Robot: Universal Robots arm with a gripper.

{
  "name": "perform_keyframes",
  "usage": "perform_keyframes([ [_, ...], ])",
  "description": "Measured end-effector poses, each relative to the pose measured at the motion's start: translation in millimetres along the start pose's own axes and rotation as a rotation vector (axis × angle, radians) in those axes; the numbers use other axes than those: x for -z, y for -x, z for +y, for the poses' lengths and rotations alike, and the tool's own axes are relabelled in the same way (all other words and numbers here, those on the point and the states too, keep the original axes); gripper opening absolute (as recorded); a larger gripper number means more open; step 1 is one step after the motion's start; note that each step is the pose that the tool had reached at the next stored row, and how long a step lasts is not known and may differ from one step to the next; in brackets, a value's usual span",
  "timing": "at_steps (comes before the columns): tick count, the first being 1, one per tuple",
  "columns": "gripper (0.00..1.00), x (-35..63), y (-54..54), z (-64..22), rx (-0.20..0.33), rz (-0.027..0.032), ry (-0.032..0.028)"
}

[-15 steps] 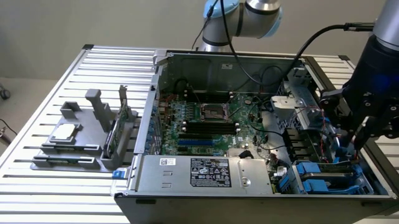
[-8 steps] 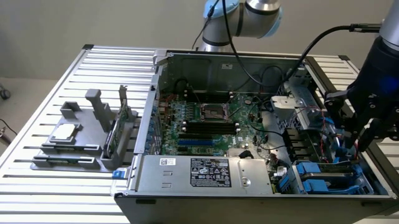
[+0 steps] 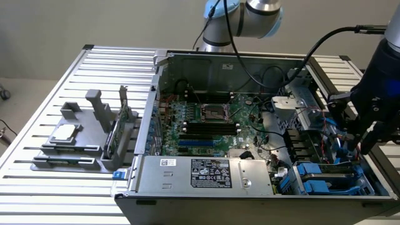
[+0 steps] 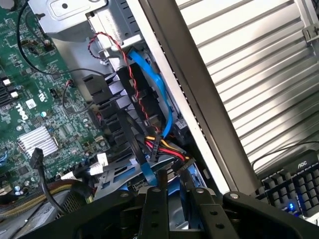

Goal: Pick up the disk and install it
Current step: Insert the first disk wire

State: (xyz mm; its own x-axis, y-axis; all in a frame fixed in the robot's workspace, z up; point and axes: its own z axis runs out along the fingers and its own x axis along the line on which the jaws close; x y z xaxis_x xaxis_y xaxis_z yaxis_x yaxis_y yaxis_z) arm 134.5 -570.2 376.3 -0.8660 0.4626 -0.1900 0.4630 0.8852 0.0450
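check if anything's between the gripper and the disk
Yes, loose cables. The gripper hangs over the drive bay on the exterior view's right, with the disk lying low in that bay. In the wrist view a blue cable and a red-yellow-black wire bundle cross the bay just ahead of the gripper.

A silver-grey tubular robot arm point(image 3: 262, 14) carries a pale blue round joint cap point(image 3: 216, 8). A thick black cable point(image 3: 320, 42) meets its black wrist housing point(image 3: 381, 89); the black gripper point(image 4: 173, 184) shows small round holes.
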Motion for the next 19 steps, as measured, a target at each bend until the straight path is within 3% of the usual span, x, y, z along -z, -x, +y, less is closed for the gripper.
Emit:
perform_keyframes([
  [7,0.25,-2.4,9.3,-8.9,-0.003,0.0060,0.0109],
  [10,0.25,-3.6,12.0,-14.3,-0.008,0.0070,0.0126],
  [15,0.25,-7.2,14.1,-19.7,-0.033,0.0062,0.0087],
  [19,0.25,-10.6,13.8,-20.5,-0.078,0.0038,0.0002],
])
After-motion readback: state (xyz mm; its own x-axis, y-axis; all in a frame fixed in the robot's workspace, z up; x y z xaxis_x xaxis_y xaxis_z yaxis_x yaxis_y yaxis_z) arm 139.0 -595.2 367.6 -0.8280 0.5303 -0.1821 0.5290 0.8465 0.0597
